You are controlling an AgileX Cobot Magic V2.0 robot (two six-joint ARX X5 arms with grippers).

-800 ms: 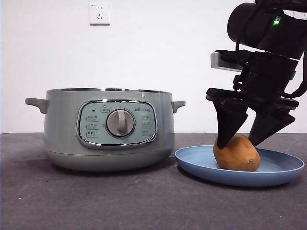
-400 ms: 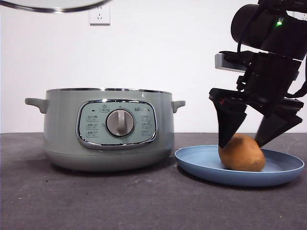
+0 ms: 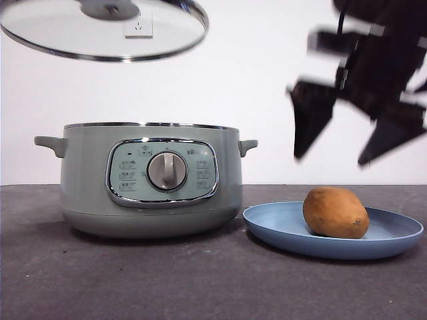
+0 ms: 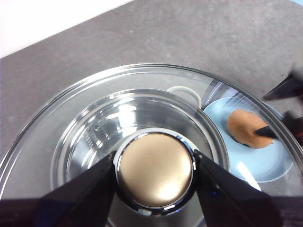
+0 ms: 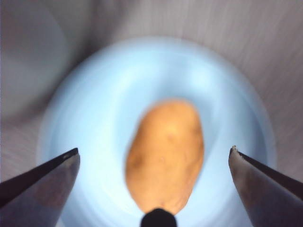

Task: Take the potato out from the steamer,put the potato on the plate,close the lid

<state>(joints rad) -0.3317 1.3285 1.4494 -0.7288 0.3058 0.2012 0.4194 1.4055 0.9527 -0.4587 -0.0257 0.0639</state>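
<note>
The orange-brown potato [image 3: 335, 213] lies on the light-blue plate [image 3: 393, 238], right of the open sage-green steamer [image 3: 150, 177]. My right gripper [image 3: 347, 143] is open and empty, well above the potato; its wrist view shows the potato [image 5: 165, 156] on the plate [image 5: 94, 118] between its spread jaws. My left gripper [image 4: 154, 172] is shut on the lid's knob [image 4: 155, 169] and holds the glass lid [image 3: 100, 30] in the air above the steamer's left side. Through the lid the left wrist view shows the steamer's shiny inner pot [image 4: 90, 142].
A white wall socket [image 3: 139, 23] shows behind the lid. The dark grey table [image 3: 200, 280] stretches in front of the steamer and plate.
My right gripper let go of the potato and rose fast above the plate. The lid, held by my left gripper, came down into view above the steamer.
</note>
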